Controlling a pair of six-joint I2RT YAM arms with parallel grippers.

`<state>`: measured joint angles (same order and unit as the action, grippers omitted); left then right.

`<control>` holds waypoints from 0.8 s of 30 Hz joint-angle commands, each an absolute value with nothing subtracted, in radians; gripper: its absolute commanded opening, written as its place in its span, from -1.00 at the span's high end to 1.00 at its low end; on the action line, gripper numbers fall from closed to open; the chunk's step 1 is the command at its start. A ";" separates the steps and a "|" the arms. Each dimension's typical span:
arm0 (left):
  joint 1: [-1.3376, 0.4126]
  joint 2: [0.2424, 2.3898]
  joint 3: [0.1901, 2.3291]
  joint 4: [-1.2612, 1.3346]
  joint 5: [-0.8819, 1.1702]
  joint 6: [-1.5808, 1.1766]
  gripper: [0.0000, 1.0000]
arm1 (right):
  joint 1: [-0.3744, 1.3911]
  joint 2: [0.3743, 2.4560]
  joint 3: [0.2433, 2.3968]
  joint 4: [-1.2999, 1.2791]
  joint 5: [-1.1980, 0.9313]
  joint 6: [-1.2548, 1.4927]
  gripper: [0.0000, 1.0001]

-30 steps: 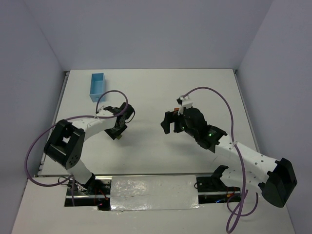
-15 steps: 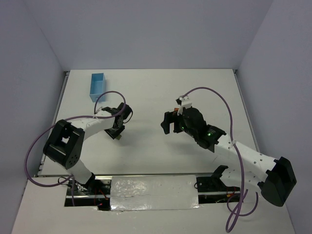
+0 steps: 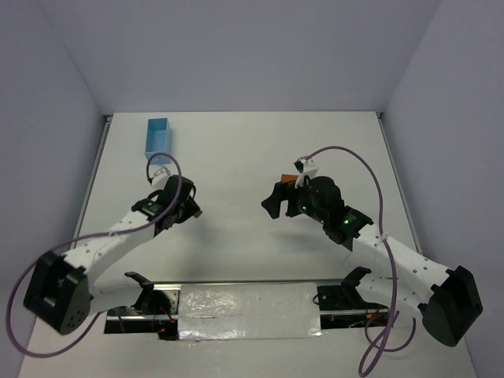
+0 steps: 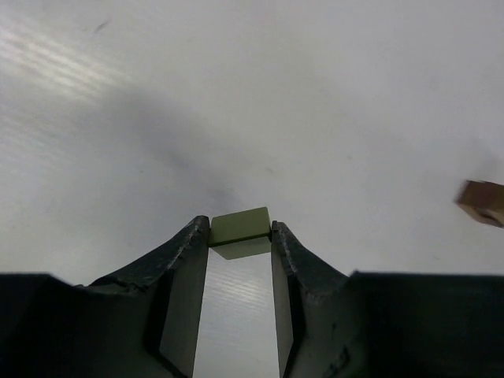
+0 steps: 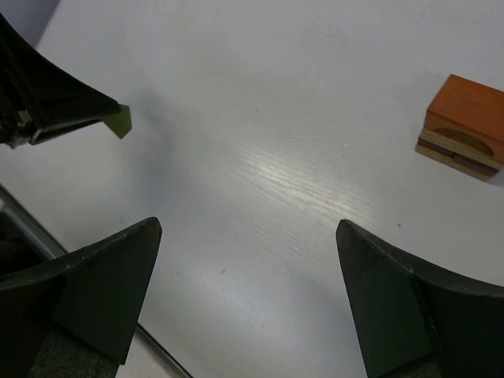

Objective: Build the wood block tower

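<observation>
The left wrist view shows the left gripper (image 4: 240, 240) clamped on the olive-green piece (image 4: 239, 224), one finger pressed to each side; from overhead a bit of that piece shows at the gripper's fingertips. The right gripper (image 5: 248, 228) has its jaws spread wide with nothing between them (only bare table (image 5: 260, 118) below). Its camera alone shows the orange-red arch (image 5: 465, 106) sitting on the tan-brown rectangle (image 5: 453, 153), well apart from the green piece; overhead, only an orange speck shows behind the right gripper.

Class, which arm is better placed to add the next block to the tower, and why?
Left. The left gripper grips the olive-green block; the right gripper is open and empty, near the orange arch.
</observation>
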<state>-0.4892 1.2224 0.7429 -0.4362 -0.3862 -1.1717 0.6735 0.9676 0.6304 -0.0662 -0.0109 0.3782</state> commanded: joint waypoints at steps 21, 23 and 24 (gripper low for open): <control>-0.512 0.626 0.331 0.965 0.660 -0.833 1.00 | 0.702 1.170 0.509 1.080 -0.624 1.164 -0.54; -0.512 0.626 0.339 0.966 0.673 -0.838 1.00 | 0.713 1.140 0.512 1.078 -0.620 1.126 -0.45; -0.512 0.624 0.342 0.956 0.670 -0.836 1.00 | 0.730 1.128 0.515 1.072 -0.617 1.109 -0.43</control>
<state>-0.5079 0.6312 0.3161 0.8249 0.5747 -0.8143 0.6994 1.1801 0.4923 0.9520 -0.6029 1.1316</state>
